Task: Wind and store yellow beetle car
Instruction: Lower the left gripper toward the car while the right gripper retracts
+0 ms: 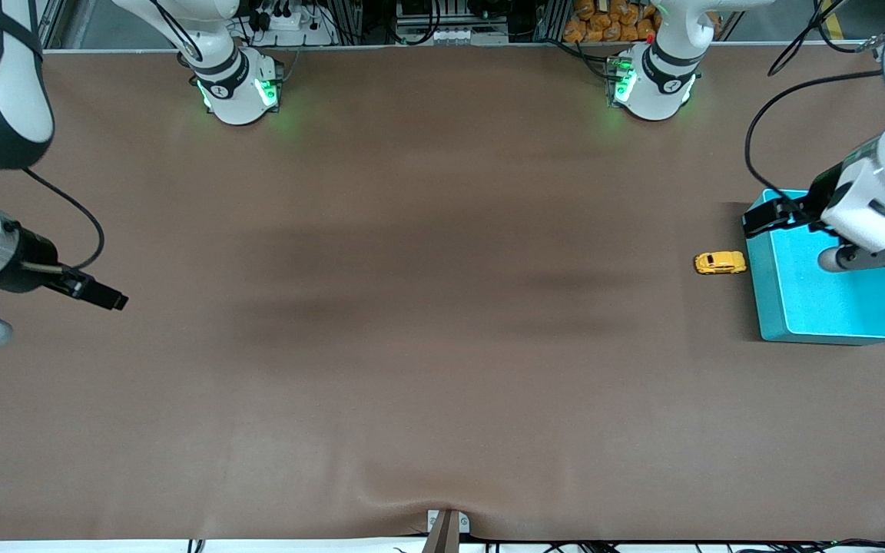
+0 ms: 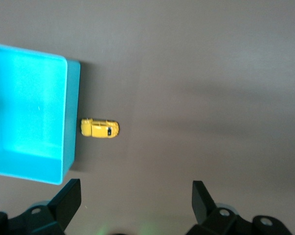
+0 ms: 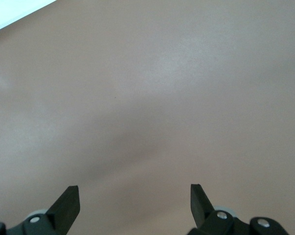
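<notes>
The yellow beetle car [image 1: 720,263] stands on the brown table at the left arm's end, right beside the teal bin [image 1: 819,303], on the side toward the table's middle. In the left wrist view the car [image 2: 100,129] sits close to the bin's wall [image 2: 72,117], and the bin looks empty. My left gripper [image 1: 768,217] hangs over the bin's corner, open and empty, with the jaws wide apart [image 2: 136,197]. My right gripper [image 1: 99,293] waits above bare table at the right arm's end, open and empty [image 3: 134,197].
The two arm bases [image 1: 239,88] [image 1: 654,84] stand along the table's farthest edge. A small ridge in the table cover [image 1: 446,513] sits at the nearest edge. Black cables hang by both wrists.
</notes>
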You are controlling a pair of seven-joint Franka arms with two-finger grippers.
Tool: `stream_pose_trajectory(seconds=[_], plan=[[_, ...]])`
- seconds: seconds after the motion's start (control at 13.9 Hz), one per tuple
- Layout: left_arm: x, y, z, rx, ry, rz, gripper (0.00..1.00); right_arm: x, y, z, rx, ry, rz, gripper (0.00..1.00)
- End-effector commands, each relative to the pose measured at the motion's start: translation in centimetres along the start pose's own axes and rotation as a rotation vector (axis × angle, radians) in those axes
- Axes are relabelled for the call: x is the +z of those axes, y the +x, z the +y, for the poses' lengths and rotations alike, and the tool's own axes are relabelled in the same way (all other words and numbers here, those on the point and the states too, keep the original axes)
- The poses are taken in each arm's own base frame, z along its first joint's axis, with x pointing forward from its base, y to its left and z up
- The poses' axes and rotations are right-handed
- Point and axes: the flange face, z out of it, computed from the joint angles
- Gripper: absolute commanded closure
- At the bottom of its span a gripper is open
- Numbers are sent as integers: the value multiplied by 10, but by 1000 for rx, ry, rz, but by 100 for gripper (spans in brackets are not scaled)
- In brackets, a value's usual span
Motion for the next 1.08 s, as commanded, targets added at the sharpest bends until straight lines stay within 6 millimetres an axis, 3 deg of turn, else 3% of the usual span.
stream_pose_trajectory(seconds=[0.0, 0.36, 0.79, 1.01], plan=[[25, -5, 0, -126, 23, -18, 0, -19, -15, 4, -52, 6, -9, 0], [96, -17, -6, -272, 24, -13, 0, -24, -9, 23, -150, 4, -2, 0], [158, -16, -61, -496, 5, -25, 0, -60, -37, 36, -251, -18, -10, 0], [194, -19, -79, -615, -9, -14, 0, -73, -43, 48, -409, -21, 0, 0]])
